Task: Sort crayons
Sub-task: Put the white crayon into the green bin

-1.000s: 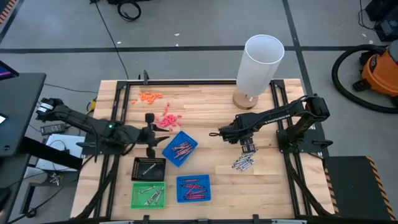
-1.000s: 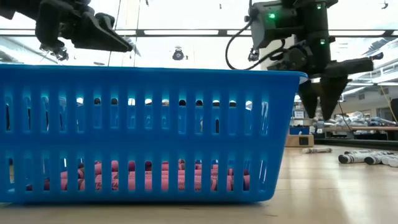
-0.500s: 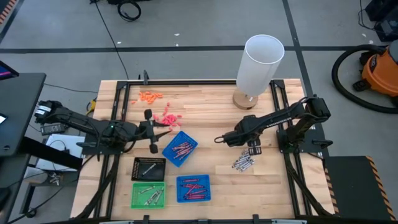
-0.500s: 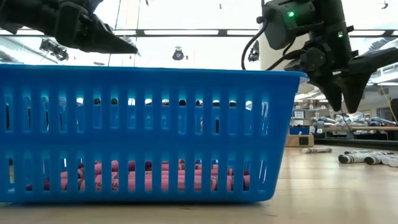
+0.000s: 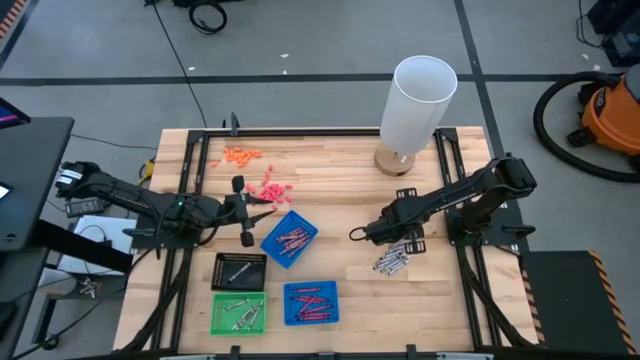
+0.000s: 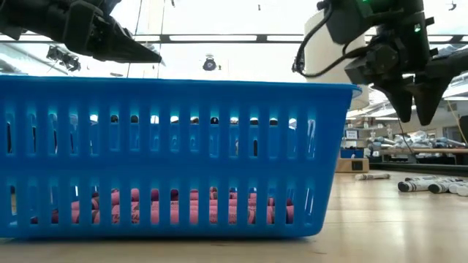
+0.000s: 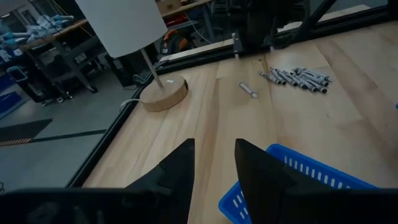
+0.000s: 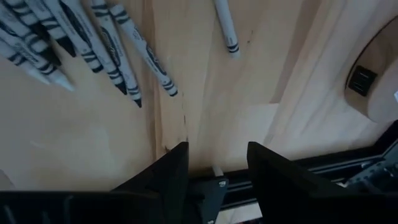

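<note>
A workshop: concrete floor, orange shop vacuum point(image 5: 612, 112), cluttered workbenches point(image 6: 420, 150) behind the table.

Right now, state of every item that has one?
Left claw: open, empty, above tilted blue plastic tray.
Right claw: open, empty, over wooden table.
Grey-silver crayon pile: loose on table.
Tilted blue tray: holds red crayons.
Green tray: holds grey crayons.

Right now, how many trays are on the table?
4: an angled blue tray mid-table by the left gripper, a black tray in front of it, a green tray and a second blue tray at the front edge.
</note>
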Action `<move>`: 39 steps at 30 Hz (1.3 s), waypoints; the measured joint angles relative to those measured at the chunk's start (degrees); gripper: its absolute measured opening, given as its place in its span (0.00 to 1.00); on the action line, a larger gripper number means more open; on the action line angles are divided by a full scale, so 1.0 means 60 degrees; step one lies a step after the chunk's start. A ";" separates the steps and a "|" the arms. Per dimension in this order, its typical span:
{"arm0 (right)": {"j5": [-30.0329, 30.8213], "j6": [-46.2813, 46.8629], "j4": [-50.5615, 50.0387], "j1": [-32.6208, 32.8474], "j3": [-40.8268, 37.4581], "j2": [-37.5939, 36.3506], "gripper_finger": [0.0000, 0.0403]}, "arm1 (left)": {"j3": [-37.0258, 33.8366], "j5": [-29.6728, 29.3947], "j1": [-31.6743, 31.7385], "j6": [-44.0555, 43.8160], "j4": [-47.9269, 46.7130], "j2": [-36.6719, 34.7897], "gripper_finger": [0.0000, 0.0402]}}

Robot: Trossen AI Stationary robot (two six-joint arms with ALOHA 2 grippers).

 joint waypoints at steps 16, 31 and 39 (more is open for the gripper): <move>-0.0189 0.0260 0.2593 0.0684 -0.0849 -0.1529 0.42 | 0.0000 -0.0004 0.0000 -0.0090 -0.0011 0.0004 0.31; 0.0416 -0.0718 0.4313 -0.0505 -0.1802 -0.1515 0.42 | 0.0004 -0.0003 -0.0022 -0.0108 -0.0076 0.0007 0.31; 0.0126 -0.1371 0.4998 -0.1230 -0.2097 -0.1478 0.41 | 0.0004 -0.0084 -0.0018 0.0045 -0.0390 0.0007 0.31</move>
